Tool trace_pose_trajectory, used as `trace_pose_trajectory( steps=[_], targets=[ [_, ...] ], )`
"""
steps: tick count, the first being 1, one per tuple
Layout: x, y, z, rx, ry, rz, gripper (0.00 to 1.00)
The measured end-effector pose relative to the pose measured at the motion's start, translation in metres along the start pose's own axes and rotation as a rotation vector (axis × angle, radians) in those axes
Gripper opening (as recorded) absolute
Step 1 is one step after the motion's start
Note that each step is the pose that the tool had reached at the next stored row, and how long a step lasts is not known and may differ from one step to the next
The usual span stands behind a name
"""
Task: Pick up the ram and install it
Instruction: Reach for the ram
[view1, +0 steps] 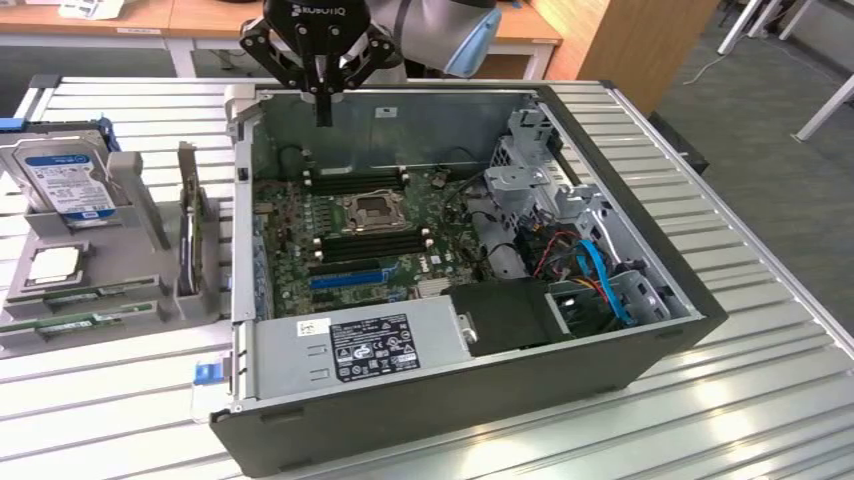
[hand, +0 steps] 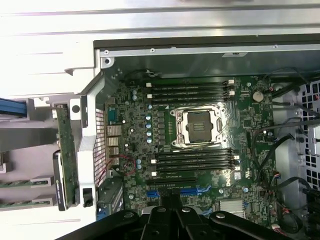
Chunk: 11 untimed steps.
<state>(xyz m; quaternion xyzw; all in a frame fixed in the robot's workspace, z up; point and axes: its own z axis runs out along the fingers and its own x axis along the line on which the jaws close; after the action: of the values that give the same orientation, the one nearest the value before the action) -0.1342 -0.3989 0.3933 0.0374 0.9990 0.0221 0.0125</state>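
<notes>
Exterior view, with the wrist view as inset. My gripper (view1: 323, 118) hangs above the far wall of the open computer case (view1: 641, 350). Its jaws are pressed together and hold nothing. In the wrist view the gripper (hand: 172, 216) appears as a dark body over the motherboard (hand: 240, 150).

The ram (view1: 83, 296) lies flat in the grey holder (view1: 127, 310), which stands on the slatted metal table (view1: 747, 400) at the exterior view's left, outside the case. It is a thin green stick, and a second green stick (view1: 67, 325) lies just beside it, nearer the camera. Both sticks are well apart from my jaws. The wrist view shows the ram (hand: 22, 182) and the second stick (hand: 22, 203) lying parallel, past the case's side wall.

The holder also carries a hard drive (view1: 64, 180) with a blue label, standing tilted, and a square processor chip (view1: 54, 265). A further board (view1: 194, 235) stands on edge at the holder's side nearest the case.

Inside the case, the motherboard (view1: 347, 250) carries a processor socket (hand: 197, 126), with long black memory slots (hand: 190, 91) on both sides of it. No stick sits in any of these slots. A power supply (view1: 360, 350) occupies the near corner.
</notes>
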Motion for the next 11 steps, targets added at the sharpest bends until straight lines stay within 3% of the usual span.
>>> trace_pose_trajectory(
  steps=[11],
  targets=[
    [0.0104,-0.0008,-0.0003,0.0000,0.0000,0.000,0.10]
  ],
)
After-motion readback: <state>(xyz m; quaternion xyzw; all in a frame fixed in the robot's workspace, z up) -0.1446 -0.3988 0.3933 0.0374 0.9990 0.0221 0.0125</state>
